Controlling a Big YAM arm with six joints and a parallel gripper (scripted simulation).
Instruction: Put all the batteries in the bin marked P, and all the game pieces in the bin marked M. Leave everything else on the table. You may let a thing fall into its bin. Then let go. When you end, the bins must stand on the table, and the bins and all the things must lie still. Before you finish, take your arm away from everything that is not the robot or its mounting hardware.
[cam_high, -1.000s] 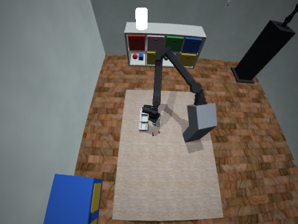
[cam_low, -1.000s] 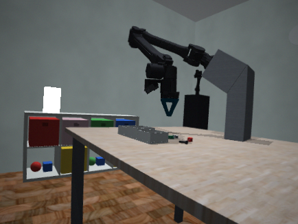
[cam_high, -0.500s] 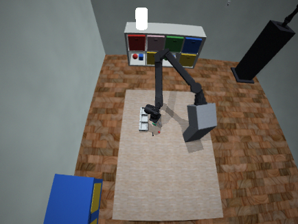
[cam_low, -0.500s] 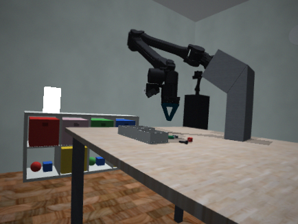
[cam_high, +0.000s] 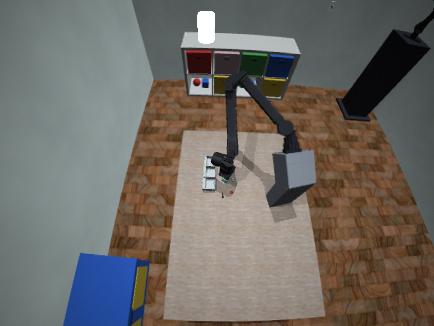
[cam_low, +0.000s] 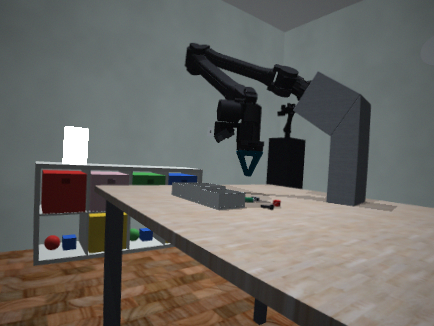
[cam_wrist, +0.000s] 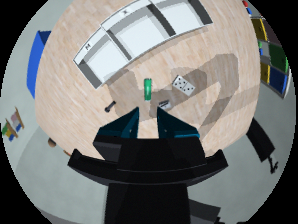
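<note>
Wrist view: the bin marked M (cam_wrist: 88, 47) is lying toward eleven o'clock, showing its pale floor. The gripper (cam_high: 227, 177) (cam_low: 248, 174) (cam_wrist: 148, 110) is standing slightly open, holding nothing; a white domino (cam_wrist: 183, 85) is resting at two o'clock, a green object (cam_wrist: 147, 89) at twelve.

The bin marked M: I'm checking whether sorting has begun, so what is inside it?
The wrist view shows only bare floor in the bin marked M, no game piece; its near wall may hide a strip beneath.
</note>
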